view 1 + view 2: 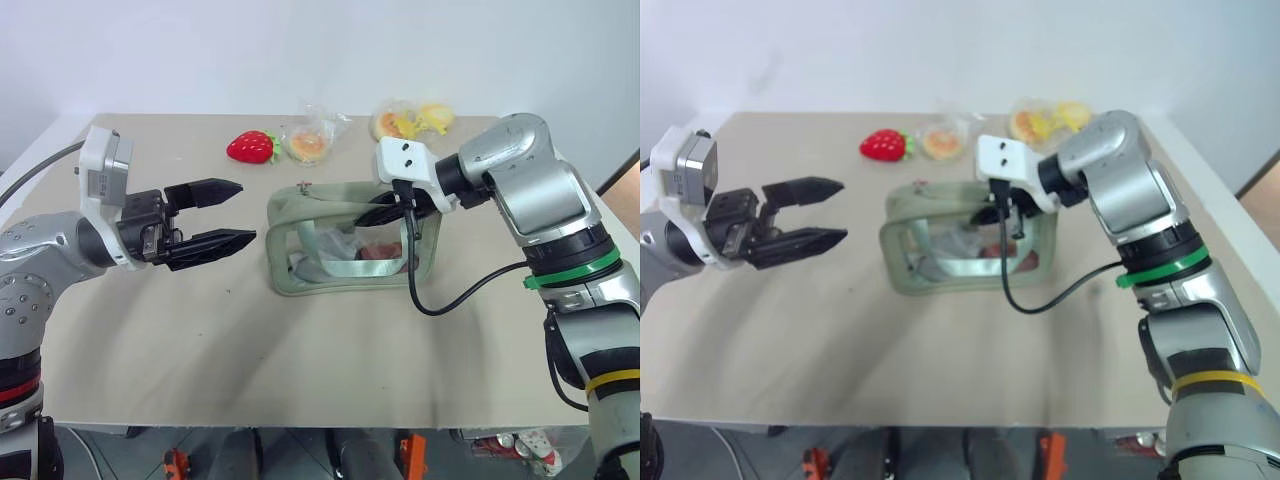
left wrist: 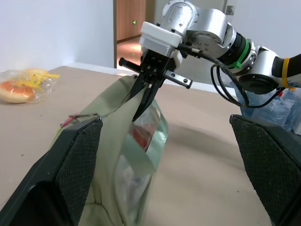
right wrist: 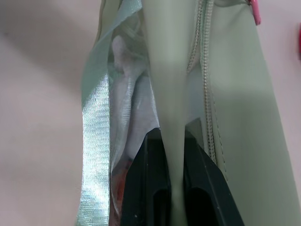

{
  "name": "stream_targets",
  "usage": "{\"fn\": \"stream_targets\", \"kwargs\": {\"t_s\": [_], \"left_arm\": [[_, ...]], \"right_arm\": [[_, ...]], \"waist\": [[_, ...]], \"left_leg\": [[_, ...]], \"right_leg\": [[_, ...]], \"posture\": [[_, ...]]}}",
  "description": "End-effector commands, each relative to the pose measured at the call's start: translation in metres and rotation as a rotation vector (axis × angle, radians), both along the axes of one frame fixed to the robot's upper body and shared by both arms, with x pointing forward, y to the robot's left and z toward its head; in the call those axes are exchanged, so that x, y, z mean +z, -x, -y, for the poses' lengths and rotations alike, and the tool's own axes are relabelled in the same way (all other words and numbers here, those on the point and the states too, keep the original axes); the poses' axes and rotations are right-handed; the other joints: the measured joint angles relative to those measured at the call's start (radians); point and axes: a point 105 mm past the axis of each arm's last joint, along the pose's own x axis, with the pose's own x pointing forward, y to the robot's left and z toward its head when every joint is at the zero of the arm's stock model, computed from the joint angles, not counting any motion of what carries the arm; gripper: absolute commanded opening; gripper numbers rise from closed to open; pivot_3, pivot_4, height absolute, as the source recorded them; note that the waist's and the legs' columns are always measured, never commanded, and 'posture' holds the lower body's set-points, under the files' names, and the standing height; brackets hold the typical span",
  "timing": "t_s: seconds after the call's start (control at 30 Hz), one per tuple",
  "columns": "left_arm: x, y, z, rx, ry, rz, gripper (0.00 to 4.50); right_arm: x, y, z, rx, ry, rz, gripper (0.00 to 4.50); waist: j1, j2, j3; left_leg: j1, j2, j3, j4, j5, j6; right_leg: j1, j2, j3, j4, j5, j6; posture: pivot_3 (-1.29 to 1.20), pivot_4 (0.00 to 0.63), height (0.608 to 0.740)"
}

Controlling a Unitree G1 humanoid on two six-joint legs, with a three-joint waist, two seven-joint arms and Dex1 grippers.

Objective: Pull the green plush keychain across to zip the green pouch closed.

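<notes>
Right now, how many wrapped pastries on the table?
2. One wrapped pastry sits beside the red plush strawberry; the other lies at the far edge. More may hide behind the green pouch.

The table (image 1: 300,370) is seen from above by both eye views, facing forward and down, with the green pouch (image 1: 340,250) near the middle. From the left wrist, the pouch and the right gripper (image 2: 143,101) are viewed from low and near. From the right wrist, the pouch strap (image 3: 167,94) is seen very close.
</notes>
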Motion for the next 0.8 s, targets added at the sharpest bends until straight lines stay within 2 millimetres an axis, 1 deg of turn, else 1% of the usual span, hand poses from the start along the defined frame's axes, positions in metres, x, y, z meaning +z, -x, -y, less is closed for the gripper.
{"fn": "stream_targets", "kwargs": {"t_s": [0.03,0.1,0.13,0.2,0.23,0.27,0.3,0.37,0.43,0.5,0.6,0.67,0.8], "left_arm": [[0.010,0.005,-0.001,-0.003,0.008,0.043,4.50],[0.010,0.005,-0.001,-0.003,0.008,0.042,4.50],[0.010,0.005,-0.001,-0.003,0.008,0.042,4.50],[0.009,0.005,-0.001,-0.001,0.008,0.041,4.50],[0.009,0.004,-0.001,-0.001,0.008,0.040,4.50],[0.009,0.004,-0.001,0.000,0.008,0.040,4.50],[0.009,0.004,-0.001,0.002,0.006,0.039,4.50],[0.006,0.003,-0.003,0.012,0.004,0.031,4.50],[0.002,0.001,-0.006,0.028,-0.001,0.019,4.50],[-0.004,0.000,-0.009,0.049,-0.014,0.003,4.50],[-0.015,-0.002,-0.014,0.082,-0.036,-0.024,4.50],[-0.022,-0.003,-0.018,0.099,-0.045,-0.043,4.50],[-0.033,-0.004,-0.023,0.126,-0.065,-0.067,4.50]], "right_arm": [[0.018,0.016,-0.003,0.074,-0.063,0.002,1.81],[0.022,0.023,-0.002,0.104,-0.069,-0.015,2.42],[0.024,0.029,0.002,0.131,-0.068,-0.033,2.71],[0.030,0.040,0.008,0.187,-0.079,-0.070,3.51],[0.035,0.049,0.010,0.229,-0.109,-0.108,3.94],[0.040,0.059,0.011,0.269,-0.146,-0.141,4.27],[0.047,0.066,0.014,0.300,-0.184,-0.169,4.48],[0.061,0.071,0.019,0.317,-0.251,-0.182,4.48],[0.072,0.066,0.024,0.294,-0.307,-0.171,4.48],[0.076,0.059,0.033,0.250,-0.321,-0.136,4.48],[0.072,0.051,0.054,0.164,-0.312,-0.092,4.48],[0.064,0.045,0.071,0.088,-0.284,-0.062,4.48],[0.047,0.042,0.100,-0.036,-0.266,-0.064,4.48]], "waist": [[0.000,0.000,0.000],[0.000,0.000,0.000],[0.000,0.000,0.000],[0.000,0.000,0.000],[0.000,0.000,0.000],[0.000,0.000,0.000],[0.000,0.000,0.000],[0.001,0.000,0.000],[-0.004,0.000,0.000],[-0.010,0.000,0.000],[-0.013,-0.001,0.000],[-0.013,-0.001,0.000],[-0.013,-0.001,0.001]], "left_leg": [[0.000,0.001,0.000,0.000,0.000,0.000],[0.000,0.001,0.000,0.000,0.000,0.000],[0.000,0.001,0.000,0.000,0.000,0.000],[0.000,0.001,0.000,0.000,0.000,0.000],[0.000,0.001,0.000,0.000,0.000,0.000],[-0.001,0.001,0.000,0.000,0.000,0.000],[-0.001,0.001,0.000,0.000,0.000,0.000],[-0.001,0.001,0.000,-0.001,0.000,0.000],[-0.001,0.001,0.000,-0.001,0.000,0.000],[0.000,0.001,0.001,-0.001,0.000,0.000],[0.001,0.001,0.000,-0.001,0.000,0.000],[0.001,0.001,0.001,0.000,0.000,0.000],[0.000,0.000,0.002,0.000,0.000,0.000]], "right_leg": [[0.000,0.001,0.000,0.000,0.000,0.000],[0.000,0.001,0.000,0.000,0.000,0.000],[0.000,0.001,0.000,0.000,0.000,0.000],[0.000,0.000,0.000,0.000,0.000,0.000],[0.000,0.000,0.000,0.000,-0.001,0.000],[0.000,0.000,0.000,0.000,-0.001,0.000],[0.000,0.000,0.000,0.000,-0.002,0.000],[0.000,0.000,0.000,0.000,-0.003,-0.001],[0.000,0.000,0.000,0.000,-0.003,-0.001],[0.000,0.000,0.000,0.000,-0.002,-0.001],[0.001,0.000,0.000,0.000,-0.004,-0.004],[0.001,0.000,0.000,0.000,-0.004,-0.004],[0.001,-0.001,0.001,0.000,-0.005,-0.004]], "posture": [[0.00,0.150,0.740],[0.00,0.150,0.740],[0.00,0.150,0.740],[0.00,0.150,0.740],[0.00,0.150,0.740],[0.00,0.150,0.740],[0.00,0.150,0.740],[0.00,0.150,0.740],[0.00,0.150,0.740],[0.00,0.150,0.740],[0.00,0.150,0.740],[0.00,0.150,0.740],[0.00,0.150,0.740]]}}
